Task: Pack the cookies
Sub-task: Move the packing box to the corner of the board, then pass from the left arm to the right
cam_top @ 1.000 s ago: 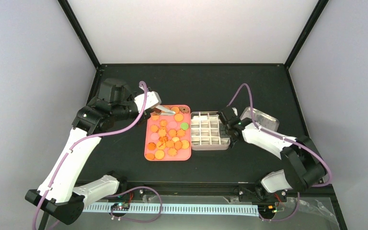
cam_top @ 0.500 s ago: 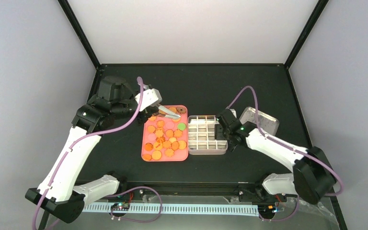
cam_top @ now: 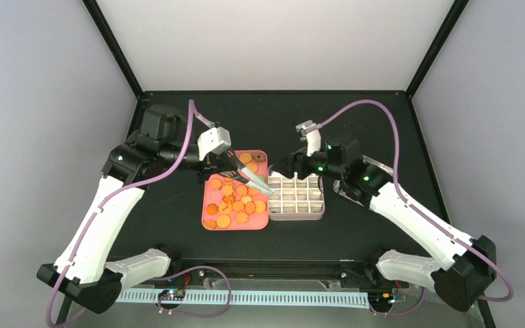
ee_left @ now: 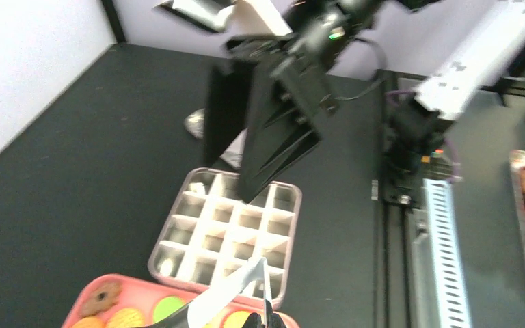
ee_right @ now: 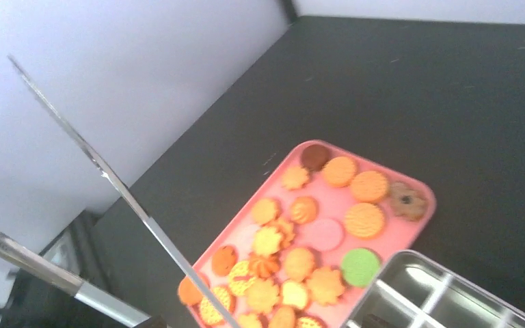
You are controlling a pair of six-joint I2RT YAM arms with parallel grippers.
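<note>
Two grippers are working over the middle of the black table (cam_top: 355, 116). My left gripper (cam_top: 220, 157) is clamped tight on the metal tongs (cam_top: 249, 177) and hangs above the far left part of the pink tray (cam_top: 205, 213). The tongs slant down to the right. Their tips sit low at the tray's right edge, just beside the left wall of the compartment box (cam_top: 297, 216). In the left wrist view the tips look nearly closed. It is too blurred there, so I cannot tell whether a cookie sits between them.

The cookies (cam_top: 235, 202) lie on the pink tray, packed close, and several overlap. Most are orange, some round and some flower-shaped. A green one (ee_right: 359, 266) is on the tray's right side next to the box corner, and a pink one (ee_right: 322, 234) is mid-tray. A dark brown one (ee_right: 314, 156) and a brown flower with a dark centre (ee_right: 408, 200) lie along the far edge.

The tray sits left of the box, side by side. I cannot tell whether they touch or are just apart. The box is a grey grid of small square cells.

My right gripper (cam_top: 284, 168) is raised above the far left corner of the box and points left toward the tray. Its black fingers (ee_left: 273, 130) are spread wide and hold nothing that I can see.

A clear lid (cam_top: 385, 171) lies on the table right of the box, partly hidden under my right arm.
</note>
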